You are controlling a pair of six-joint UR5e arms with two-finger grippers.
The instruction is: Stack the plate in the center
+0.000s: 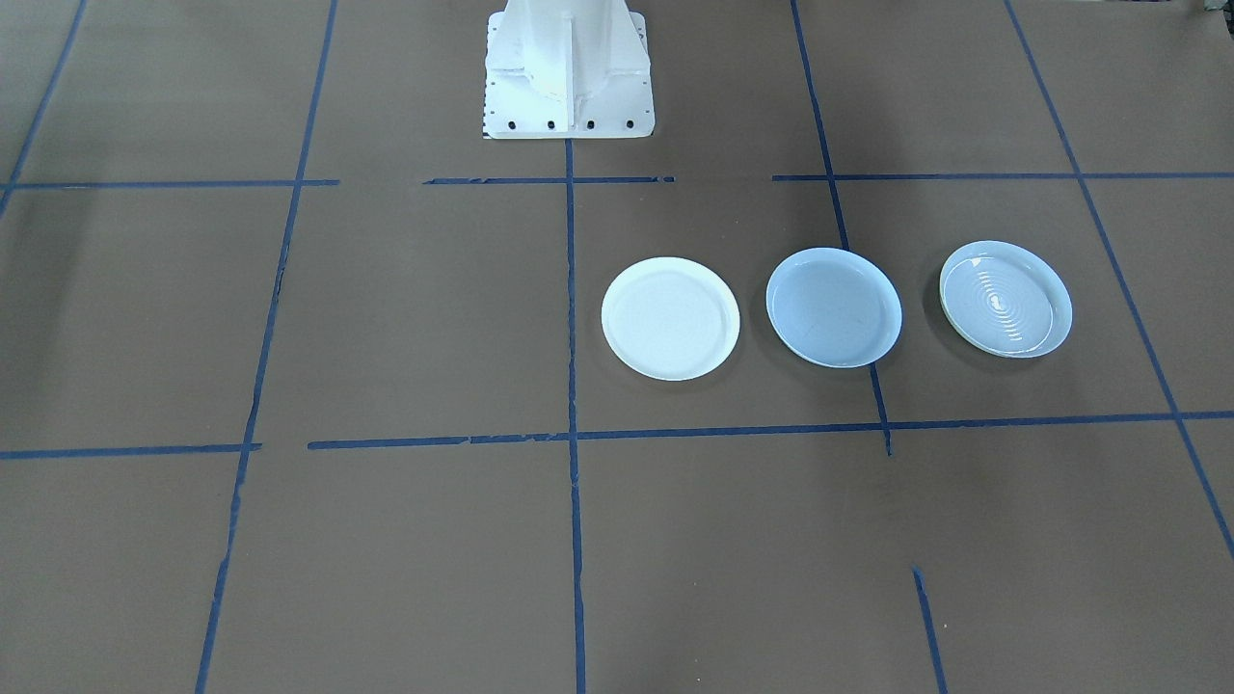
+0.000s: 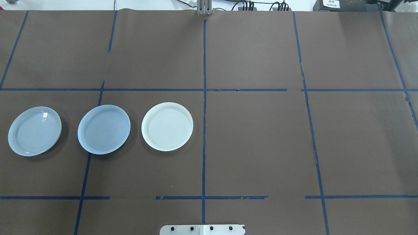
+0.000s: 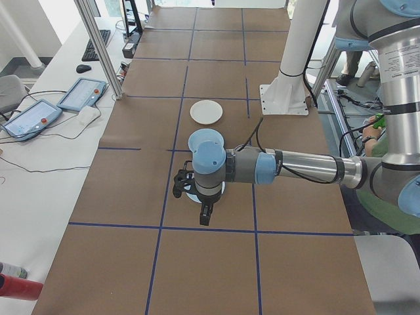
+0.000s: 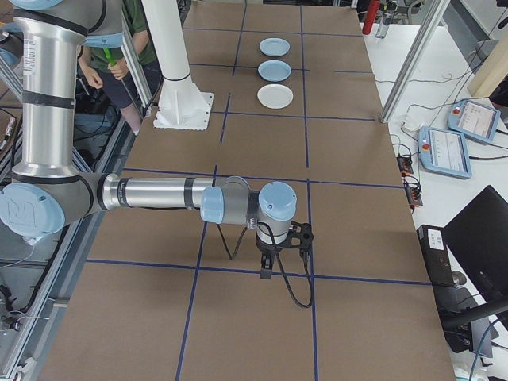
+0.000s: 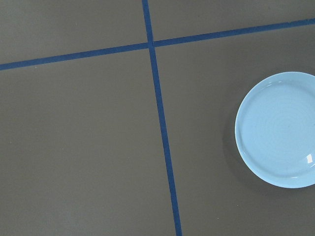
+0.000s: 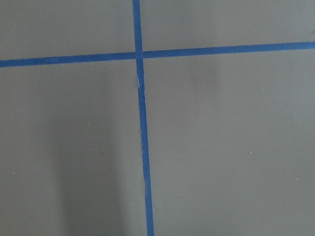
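Lying flat and rim-up, the plain pale-blue plate sat in the middle of a row of three on the tabletop; being round, it had no long axis and pointed no particular way. On my left of it was the rippled plate with the bluish-white rim, on the other side the matte white plate, each apart from its neighbour and none touching. The row ran across my left half of the tabletop, with the white plate just beside the centre tape line.

Brown paper covered the tabletop, marked into squares by blue tape. My white base stood at the near edge. From the side views, my left claw hung above the plates and my right claw hung over bare paper well away from them; I could not tell whether either was released or clenched. A person stood beyond the tabletop's edge, and tablets lay on a white side bench.
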